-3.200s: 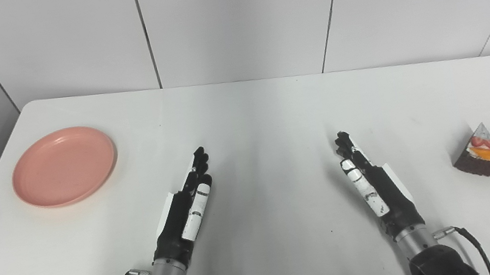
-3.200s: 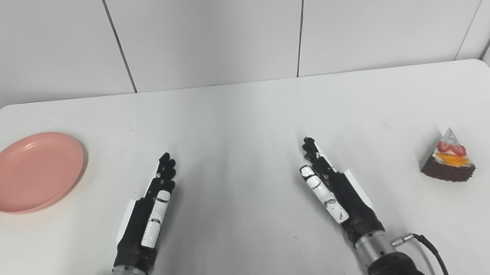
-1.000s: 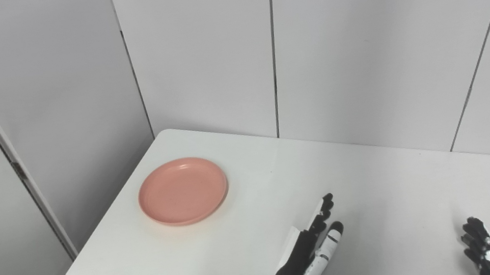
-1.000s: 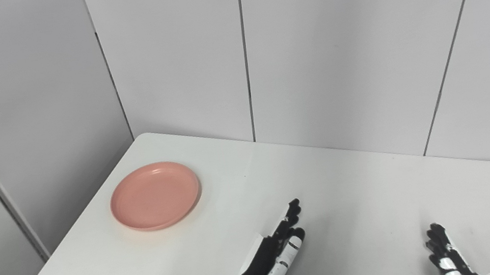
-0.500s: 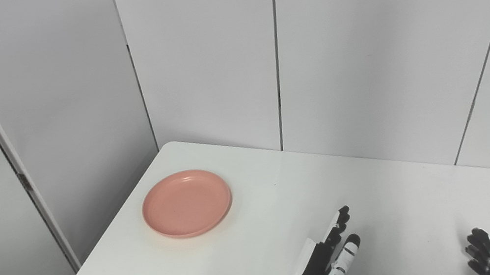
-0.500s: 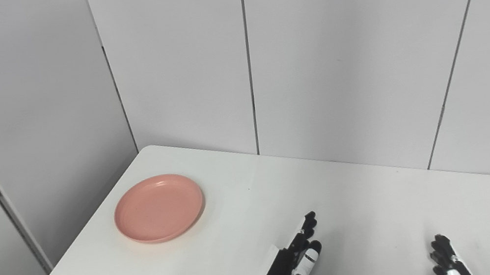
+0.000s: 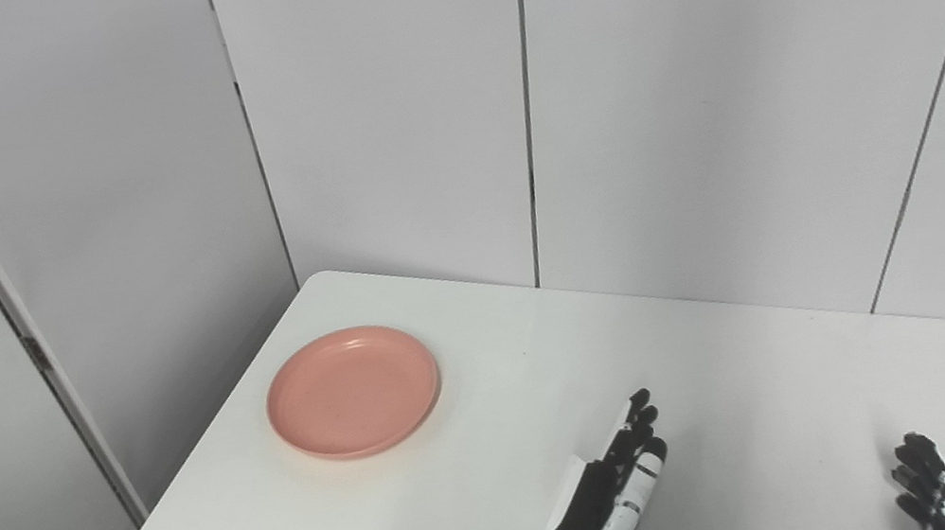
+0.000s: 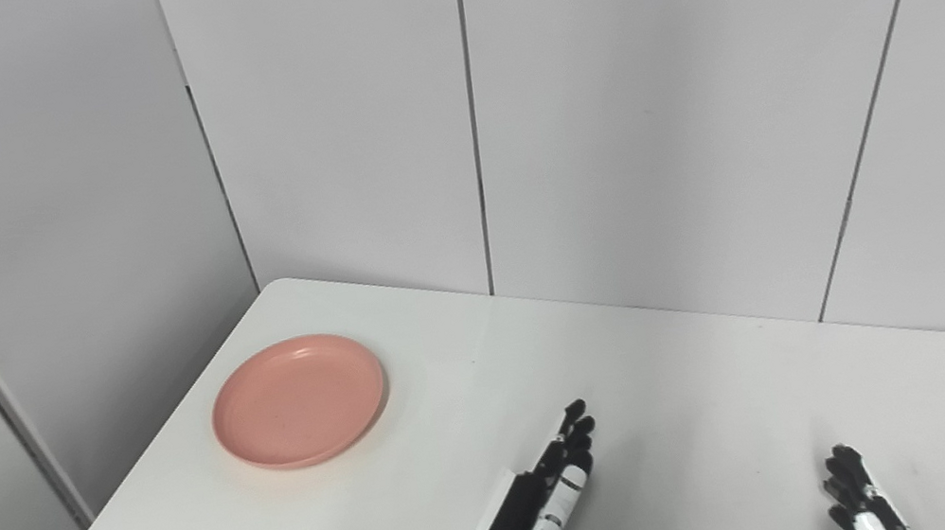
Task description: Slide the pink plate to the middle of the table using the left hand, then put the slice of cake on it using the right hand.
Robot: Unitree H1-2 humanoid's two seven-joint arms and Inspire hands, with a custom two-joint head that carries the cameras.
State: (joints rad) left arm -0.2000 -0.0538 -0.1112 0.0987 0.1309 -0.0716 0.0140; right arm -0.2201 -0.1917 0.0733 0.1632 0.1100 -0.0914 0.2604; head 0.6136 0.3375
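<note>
The pink plate point(image 7: 352, 391) lies empty near the table's far left corner; it also shows in the right eye view point(image 8: 299, 400). My left hand point(image 7: 607, 495) is open with fingers straight, flat above the white table point(image 7: 737, 355), well to the right of and nearer than the plate, touching nothing. Only the fingertips of my right hand point(image 7: 932, 484) show at the bottom right edge; they are straight and apart and hold nothing. The slice of cake is out of view.
Grey wall panels point(image 7: 690, 75) stand right behind the table's far edge. The table's left edge point(image 7: 183, 486) runs close to the plate, with a grey partition beyond it.
Since 3.2 s ago the camera has turned left and up, so the cake has left the picture. In the last half second my left hand has shifted a little toward the plate.
</note>
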